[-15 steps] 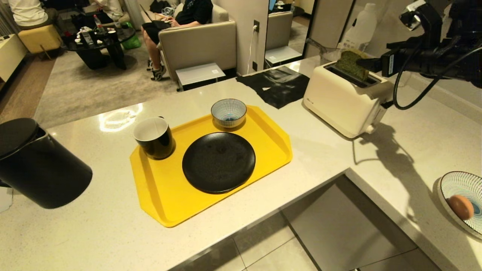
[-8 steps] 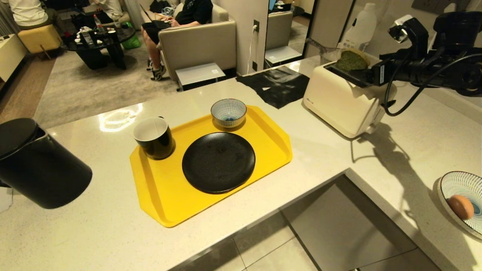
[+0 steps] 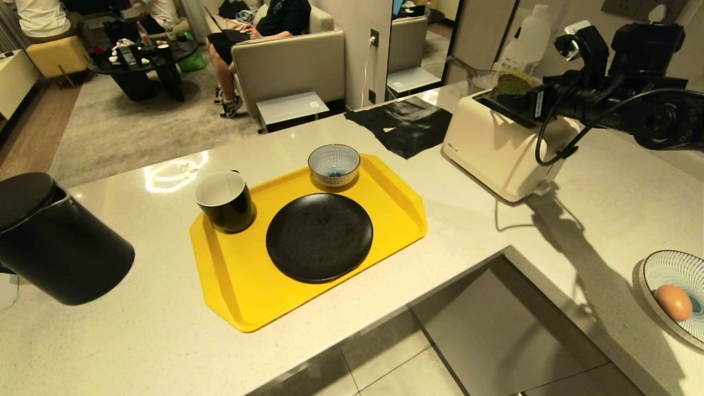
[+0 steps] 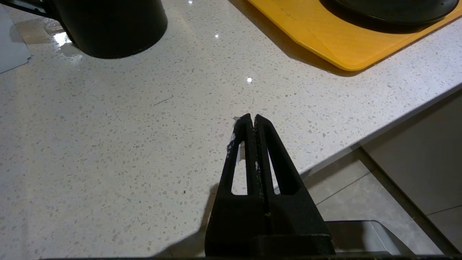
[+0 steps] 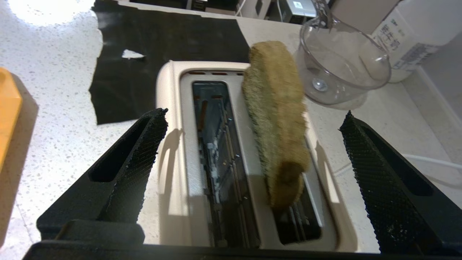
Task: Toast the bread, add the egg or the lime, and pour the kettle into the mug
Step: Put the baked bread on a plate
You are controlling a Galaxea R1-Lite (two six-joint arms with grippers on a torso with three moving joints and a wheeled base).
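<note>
My right end effector [image 5: 252, 144] hangs over the toaster [image 3: 503, 146] with its fingers spread wide, holding nothing. The bread [image 5: 276, 119] stands in one slot, its top sticking out between my fingers without touching them; the other slot is empty. My left end effector [image 4: 251, 121] is pinched closed above the surface [image 3: 165, 330] near the kettle [image 3: 52, 242]. The mug [image 3: 225, 201] sits on the yellow tray [image 3: 231, 275], the egg [image 3: 673, 302] in a striped dish [image 3: 668, 267] far right.
</note>
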